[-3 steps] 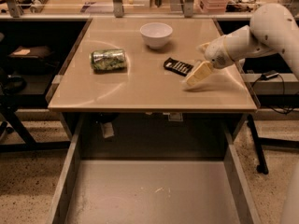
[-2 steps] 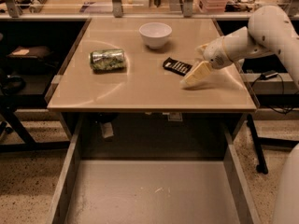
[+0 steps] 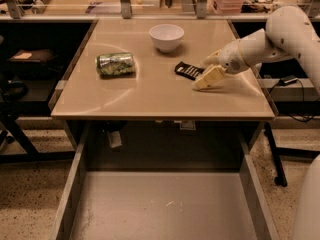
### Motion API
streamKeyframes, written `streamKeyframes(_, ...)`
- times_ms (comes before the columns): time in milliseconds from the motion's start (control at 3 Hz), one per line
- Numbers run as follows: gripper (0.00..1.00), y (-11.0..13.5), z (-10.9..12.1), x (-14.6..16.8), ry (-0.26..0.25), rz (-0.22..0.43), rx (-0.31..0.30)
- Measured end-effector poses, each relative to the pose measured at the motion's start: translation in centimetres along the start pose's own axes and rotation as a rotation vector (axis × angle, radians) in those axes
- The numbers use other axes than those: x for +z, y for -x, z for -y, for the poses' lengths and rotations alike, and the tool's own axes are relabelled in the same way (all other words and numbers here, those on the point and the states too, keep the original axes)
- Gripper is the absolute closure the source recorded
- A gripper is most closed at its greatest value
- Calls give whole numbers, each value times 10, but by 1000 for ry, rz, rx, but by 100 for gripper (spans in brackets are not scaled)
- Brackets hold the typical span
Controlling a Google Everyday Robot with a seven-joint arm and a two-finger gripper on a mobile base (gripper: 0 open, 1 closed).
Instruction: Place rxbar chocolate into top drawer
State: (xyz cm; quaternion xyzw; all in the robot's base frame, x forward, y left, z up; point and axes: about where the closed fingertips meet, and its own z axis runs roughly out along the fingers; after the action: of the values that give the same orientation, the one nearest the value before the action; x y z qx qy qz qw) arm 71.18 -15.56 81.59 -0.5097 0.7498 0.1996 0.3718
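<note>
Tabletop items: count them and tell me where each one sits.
3: white bowl at back centre, crushed green can on the left, rxbar chocolate right of centre, the gripper at its right end.

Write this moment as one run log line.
gripper: at bar | bar: lying on table | drawer: open, bar not in

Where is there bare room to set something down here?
The top drawer is bare throughout. The table is free along its front edge, nearer than the green can and the pincer. Crowded: right of centre, the pincer beside the rxbar chocolate, near the bowl.
</note>
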Motion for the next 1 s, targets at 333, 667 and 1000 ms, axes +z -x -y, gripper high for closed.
streamKeyframes(333,65,0,0,0,0,0,0)
streamKeyframes(667,87,0,0,0,0,0,0)
streamKeyframes(1000,100,0,0,0,0,0,0)
